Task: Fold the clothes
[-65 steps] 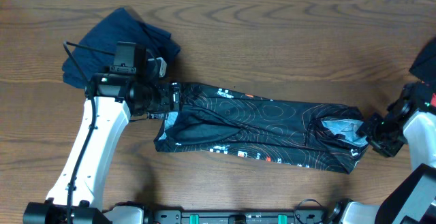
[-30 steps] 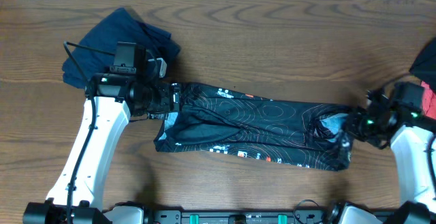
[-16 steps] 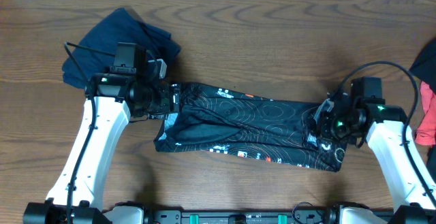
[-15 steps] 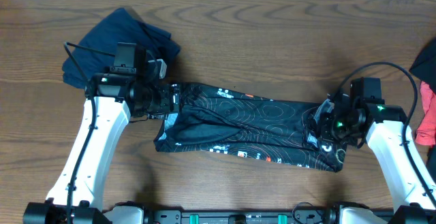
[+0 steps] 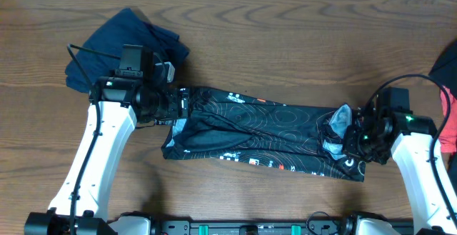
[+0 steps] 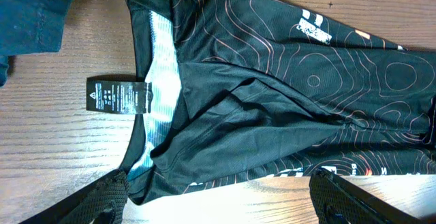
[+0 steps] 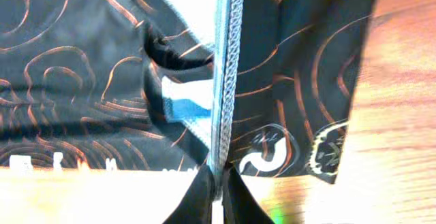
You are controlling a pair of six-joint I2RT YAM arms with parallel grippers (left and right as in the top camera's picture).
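Note:
The clothes (image 5: pixel 264 131), a black jersey with thin orange contour lines, lie in a long band across the middle of the table. Their light-blue collar and a black tag (image 6: pixel 117 96) are at the left end. My left gripper (image 5: pixel 178 106) hovers over that collar end, open, its fingers (image 6: pixel 102 200) wide apart beside the jersey's near edge (image 6: pixel 272 94). At the right end, my right gripper (image 5: pixel 351 138) is shut on a raised fold of the fabric. The pale hem edge (image 7: pixel 225 81) runs straight down between its jaws (image 7: pixel 218 180).
A crumpled dark blue garment (image 5: pixel 125 46) lies at the back left, just behind the left arm, and shows in the left wrist view (image 6: pixel 30 13). Blue and red cloth (image 5: pixel 448 99) hangs at the right table edge. Bare wood shows behind the jersey.
My right arm swung in from the right edge over the jersey's right end, then drew back slightly right. That end is bunched and sits further left. The left arm has not moved.

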